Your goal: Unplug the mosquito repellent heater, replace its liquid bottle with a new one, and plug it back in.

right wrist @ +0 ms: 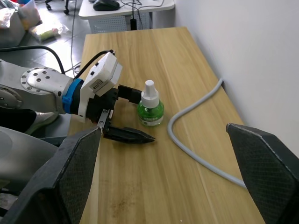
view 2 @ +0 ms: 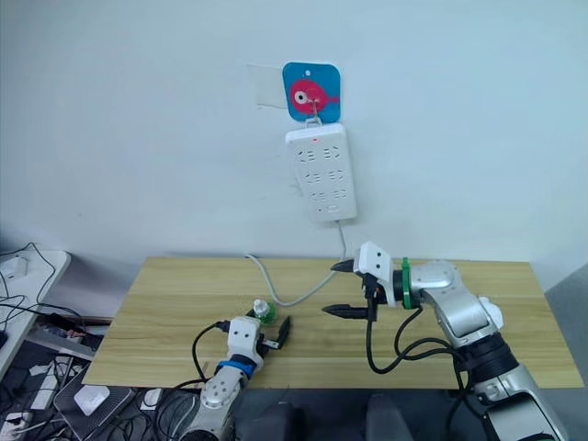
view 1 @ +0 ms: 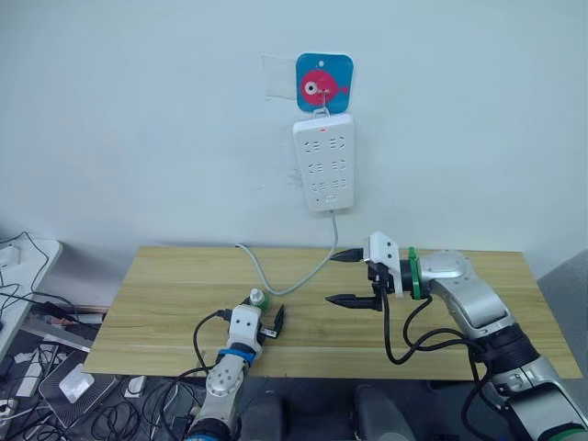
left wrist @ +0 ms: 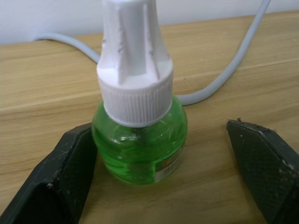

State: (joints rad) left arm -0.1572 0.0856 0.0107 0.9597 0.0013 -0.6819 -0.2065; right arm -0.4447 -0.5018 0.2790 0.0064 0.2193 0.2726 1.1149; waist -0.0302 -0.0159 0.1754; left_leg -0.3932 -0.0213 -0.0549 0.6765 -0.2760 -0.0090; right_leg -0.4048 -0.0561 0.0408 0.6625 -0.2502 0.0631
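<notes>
A small green liquid bottle (left wrist: pixel 139 145) with a white ribbed cap stands upright on the wooden table (view 1: pixel 165 303). My left gripper (view 1: pixel 266 310) is open with the bottle between its fingers; one finger (left wrist: pixel 60 172) lies against the glass and the other (left wrist: pixel 264 163) stands well apart. My right gripper (view 1: pixel 331 277) hovers open above the table's middle with nothing in it, to the right of the bottle (right wrist: pixel 150 109). The mosquito repellent heater is out of view.
A long white power strip (view 1: pixel 323 163) hangs on the wall from a blue fish hook (view 1: pixel 323 84), with no plug in its sockets. Its grey cable (view 1: pixel 294 276) drops onto the table and curves behind the bottle. Cables and boxes clutter the floor at left.
</notes>
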